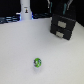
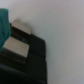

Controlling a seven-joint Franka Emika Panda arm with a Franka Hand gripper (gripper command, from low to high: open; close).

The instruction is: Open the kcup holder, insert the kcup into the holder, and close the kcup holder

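Kcup lying alone on the table, holder closed at the far end, arm parked above the holder.

In the exterior view the bright green kcup (image 1: 37,62) sits low and centre in the frame on the white table (image 1: 15,45), well apart from the black kcup holder (image 1: 62,26) at the upper right. The holder's pale-patched front faces the open table and no tray of slots shows, so I judge the drawer not yet opened. The wrist view looks down on the holder's (image 2: 25,60) black body and pale patches, which suggests the arm is placed there to reach the drawer first. The gripper itself appears in both pictures, and its fingers look spread.
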